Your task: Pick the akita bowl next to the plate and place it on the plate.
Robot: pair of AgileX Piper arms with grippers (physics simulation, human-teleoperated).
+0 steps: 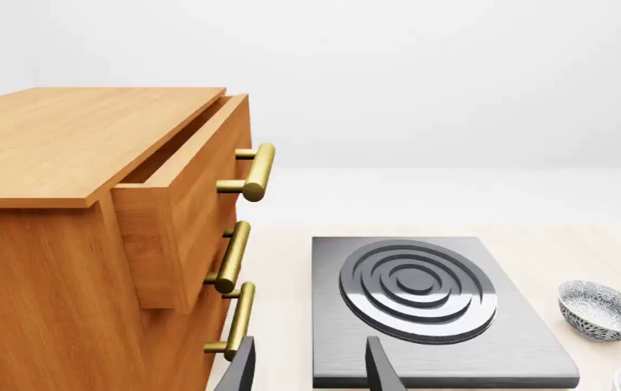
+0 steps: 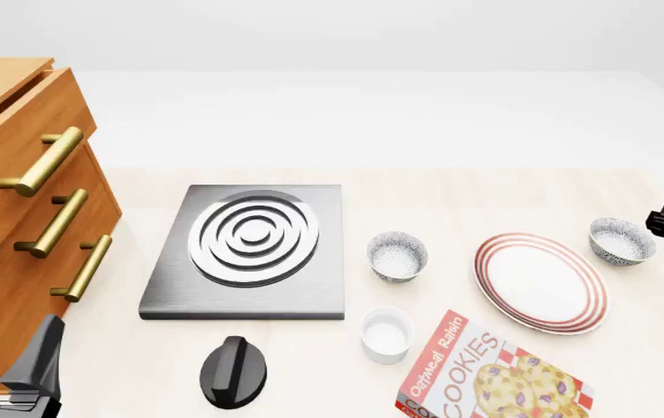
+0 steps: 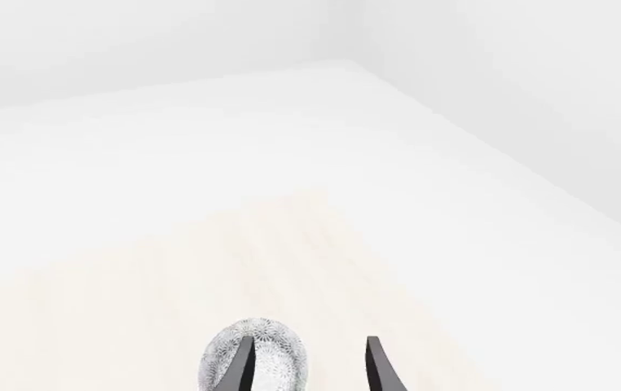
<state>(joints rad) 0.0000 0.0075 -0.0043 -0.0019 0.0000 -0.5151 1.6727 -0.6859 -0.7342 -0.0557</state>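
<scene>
The akita bowl [image 2: 623,240] sits on the table just beside the plate [image 2: 540,282], on its far right side. The right gripper [image 3: 305,366] hangs spread open near it, gripping nothing; one fingertip [image 3: 241,359] crosses over the bowl's rim, the other stands clear outside. The left gripper [image 1: 308,366] also gapes empty, well apart by the wooden cabinet [image 2: 12,200].
</scene>
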